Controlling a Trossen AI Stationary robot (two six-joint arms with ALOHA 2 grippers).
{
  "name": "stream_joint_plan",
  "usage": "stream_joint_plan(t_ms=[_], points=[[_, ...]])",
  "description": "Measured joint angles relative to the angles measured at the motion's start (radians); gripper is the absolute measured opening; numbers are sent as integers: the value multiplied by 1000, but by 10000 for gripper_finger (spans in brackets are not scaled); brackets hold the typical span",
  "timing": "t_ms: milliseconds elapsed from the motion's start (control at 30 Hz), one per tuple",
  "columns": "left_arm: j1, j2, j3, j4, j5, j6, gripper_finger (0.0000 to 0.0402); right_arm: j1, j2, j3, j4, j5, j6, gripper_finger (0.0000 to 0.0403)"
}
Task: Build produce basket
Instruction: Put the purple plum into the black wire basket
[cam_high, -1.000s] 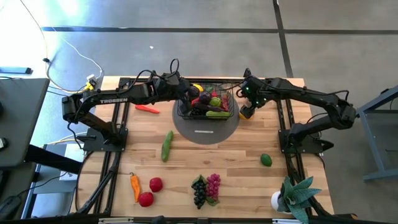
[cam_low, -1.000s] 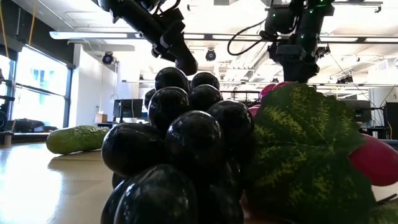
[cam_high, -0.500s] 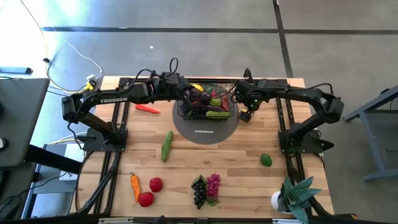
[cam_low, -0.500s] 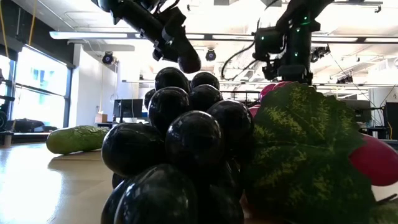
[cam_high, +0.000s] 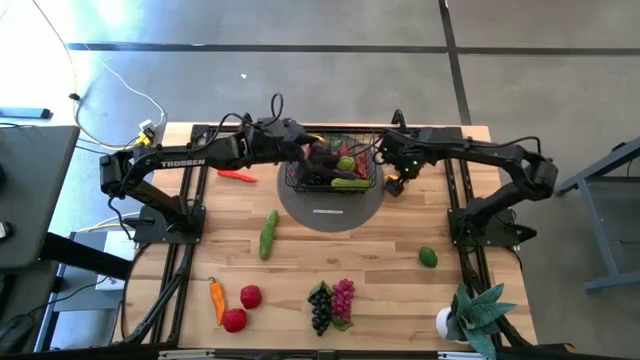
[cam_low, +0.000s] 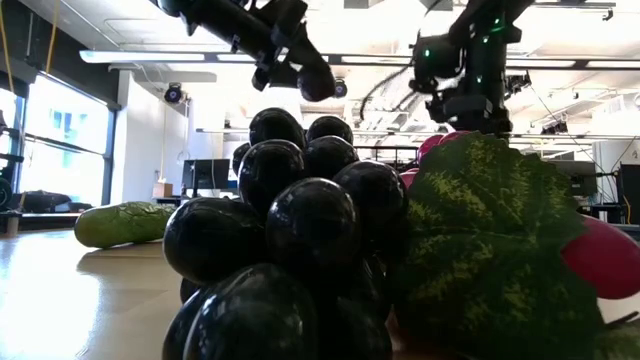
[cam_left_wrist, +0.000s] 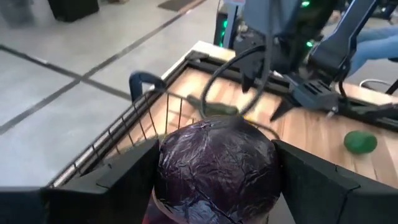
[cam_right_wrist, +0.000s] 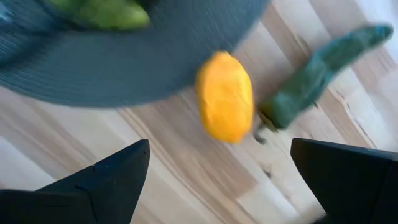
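While the left gripper (cam_left_wrist: 214, 186) clamps a dark purple eggplant (cam_left_wrist: 216, 167) just above the basket (cam_high: 332, 168) rim, the right gripper (cam_right_wrist: 217, 180) hangs spread wide and empty beside the basket, an orange lemon (cam_right_wrist: 224, 96) directly below its fingers.

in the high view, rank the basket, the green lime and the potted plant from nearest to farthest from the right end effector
1. The basket: just beside the right end effector, toward table centre.
2. The green lime: alone on the wood, toward the table's front right.
3. The potted plant: at the front right corner.
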Motion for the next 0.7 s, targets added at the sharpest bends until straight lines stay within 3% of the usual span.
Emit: stream_joint_plan(t_ms=[700], points=[[-17, 0, 0, 119, -1, -103, 290, 53, -55, 0, 82, 1, 286, 374]])
